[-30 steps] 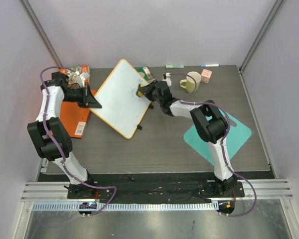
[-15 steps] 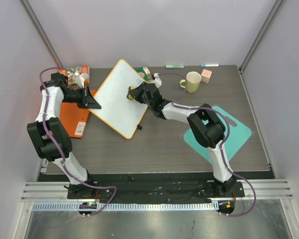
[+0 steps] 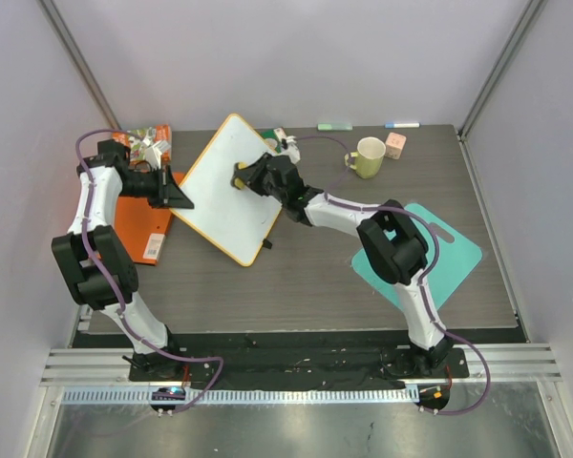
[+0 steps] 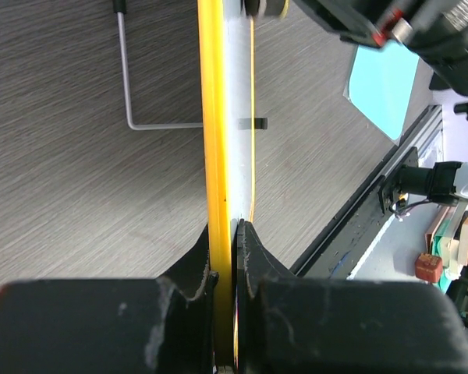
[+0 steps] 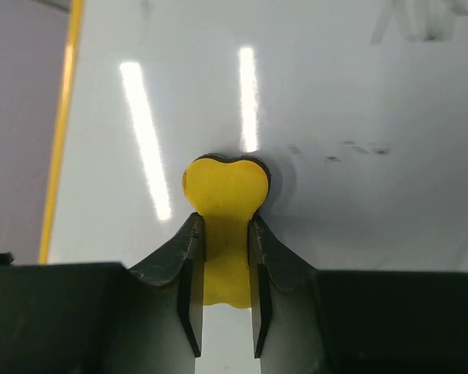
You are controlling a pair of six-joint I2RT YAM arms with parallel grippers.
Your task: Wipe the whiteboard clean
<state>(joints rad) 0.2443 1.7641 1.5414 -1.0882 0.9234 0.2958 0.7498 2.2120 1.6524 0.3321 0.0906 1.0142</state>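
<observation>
I see left claw [image 4: 232, 232] clamped on whiteboard [image 3: 215, 210] edge, right claw [image 5: 225, 257] gripping yellow eraser [image 5: 224, 183] pressed on its face.

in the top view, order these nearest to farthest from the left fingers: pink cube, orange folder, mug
From the left fingers, shut on the edge of the whiteboard:
1. orange folder, right beside them, on the left
2. mug, back right
3. pink cube, just past the mug

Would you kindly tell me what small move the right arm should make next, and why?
Probably slide the yellow eraser, held in the right tool, toward the dark marks on the whiteboard; the left tool clamps its edge steady.
</observation>
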